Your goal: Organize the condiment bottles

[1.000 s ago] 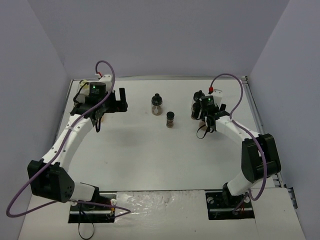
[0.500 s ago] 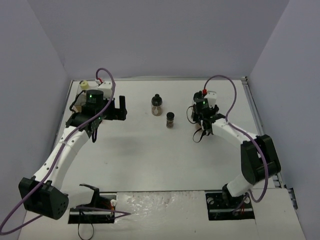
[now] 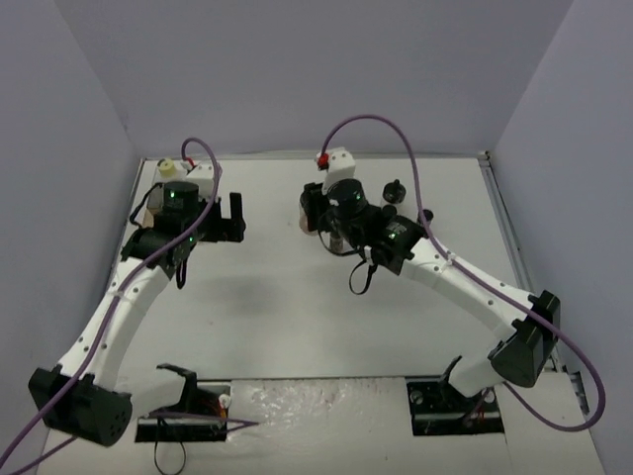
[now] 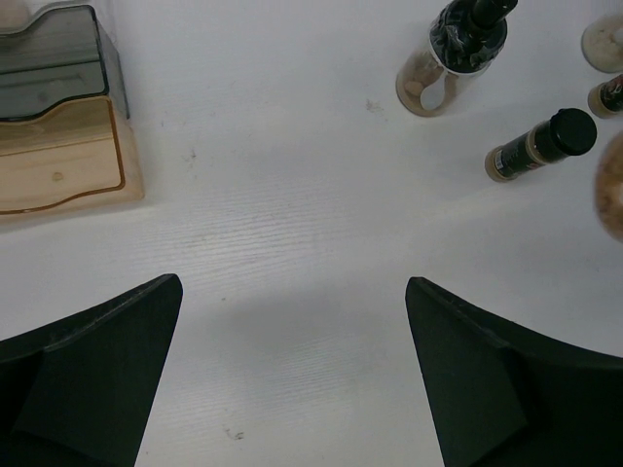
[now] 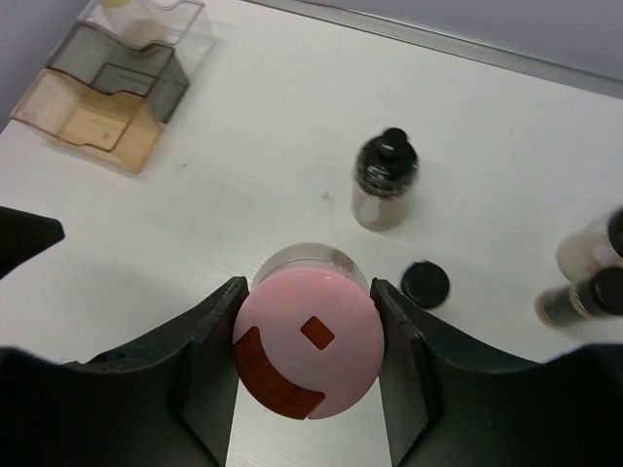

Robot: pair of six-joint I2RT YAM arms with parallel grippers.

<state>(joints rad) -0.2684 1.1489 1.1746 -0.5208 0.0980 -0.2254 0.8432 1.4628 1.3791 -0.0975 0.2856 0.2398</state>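
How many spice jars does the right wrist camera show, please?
5: pink-capped jar between the fingers, knob-topped jar beyond it, black-capped jar beside it, two jars at the right edge; others may be hidden.

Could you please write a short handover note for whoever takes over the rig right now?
The left pincer is open and empty, over the white table near the amber, grey and clear plastic compartment rack.
The right pincer is shut on the pink-capped clear spice jar.
A yellow-capped jar appears to sit in the rack. A knob-topped black-capped jar and a small black-capped jar stand loose on the table, with more at the right wrist view's edge.
Done: that one at most.
Left: rack the pink-capped jar, then the rest.
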